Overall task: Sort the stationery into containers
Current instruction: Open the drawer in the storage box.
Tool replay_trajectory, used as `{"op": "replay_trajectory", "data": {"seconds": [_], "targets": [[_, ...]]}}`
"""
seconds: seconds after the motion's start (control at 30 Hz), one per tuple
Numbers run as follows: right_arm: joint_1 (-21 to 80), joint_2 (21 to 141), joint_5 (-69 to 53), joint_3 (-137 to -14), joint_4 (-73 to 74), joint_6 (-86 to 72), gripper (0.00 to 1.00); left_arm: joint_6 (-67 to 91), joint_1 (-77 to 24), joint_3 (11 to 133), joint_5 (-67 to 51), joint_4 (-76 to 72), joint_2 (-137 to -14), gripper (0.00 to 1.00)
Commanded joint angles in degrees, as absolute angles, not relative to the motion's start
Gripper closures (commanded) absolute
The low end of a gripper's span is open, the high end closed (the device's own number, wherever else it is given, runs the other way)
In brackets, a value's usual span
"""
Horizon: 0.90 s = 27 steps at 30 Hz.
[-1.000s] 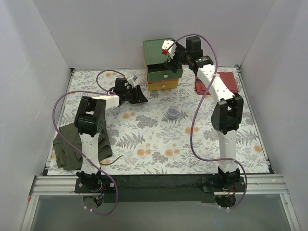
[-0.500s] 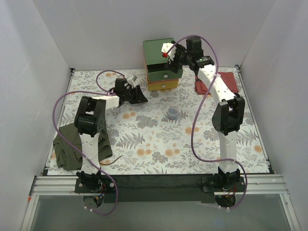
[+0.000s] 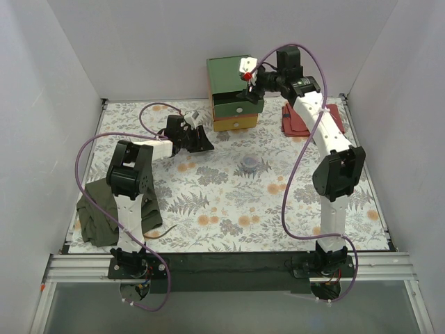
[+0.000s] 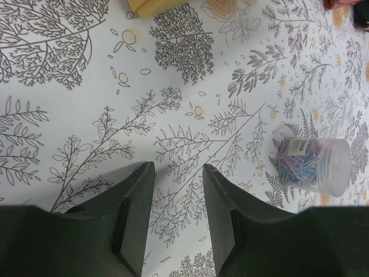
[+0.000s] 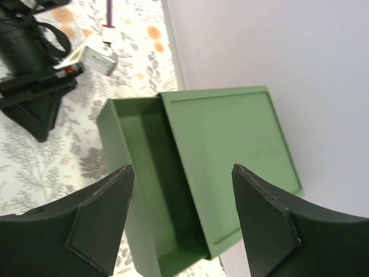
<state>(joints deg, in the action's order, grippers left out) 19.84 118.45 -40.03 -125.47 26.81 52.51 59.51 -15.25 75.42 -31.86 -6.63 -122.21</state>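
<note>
Right gripper [image 5: 181,173]: fingers spread wide, nothing between them. It hangs above the right front edge of the drawer box [image 3: 226,73], and its camera looks down into the green drawer [image 5: 147,173] — the top layer, pulled out toward the arms. The part of the drawer's inside in view is plain green floor and walls. The yellow layer [image 3: 233,124] shows beneath the green one at the box's front.

Left gripper [image 4: 177,168]: fingers apart with a clear gap, holding nothing. It is low over the floral tablecloth [image 4: 86,104], in front of the box and off to the box's left. A yellow corner of the box shows at the top edge of the left wrist view.

Clear jar [image 4: 314,164]: small, resting on the tablecloth and filled with blue, purple and pink loops — clips or bands, cannot tell which. It stands upright. It sits in front of the box, well apart from it, and clear of the left gripper's fingers.

Red cloth [image 3: 306,120]: folded, just to the right of the box.

Olive cloth [image 3: 97,216]: crumpled, far from the box, at the near left of the table beside the left arm.
</note>
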Motion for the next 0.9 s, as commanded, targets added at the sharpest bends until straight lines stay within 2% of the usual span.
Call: {"op": "replay_trajectory", "data": {"seconds": [0.0, 0.17, 0.57, 0.87], "targets": [[19.60, 118.21, -46.57, -126.83, 30.40, 52.38, 0.24, 57.48, -16.08, 74.09, -30.24, -5.89, -117.60, 0.61], [20.13, 120.06, -46.67, -127.62, 33.57, 53.52, 0.30, 57.22, -16.17, 73.92, -29.80, -5.63, -117.42, 0.61], [20.92, 124.01, -42.80, -128.93, 35.07, 56.34, 0.33, 56.51, -16.08, 74.27, -29.36, -5.10, -117.69, 0.60], [21.01, 125.86, -42.45, -130.08, 35.25, 56.78, 0.41, 56.34, -16.08, 74.00, -29.18, -4.75, -117.77, 0.60]]}}
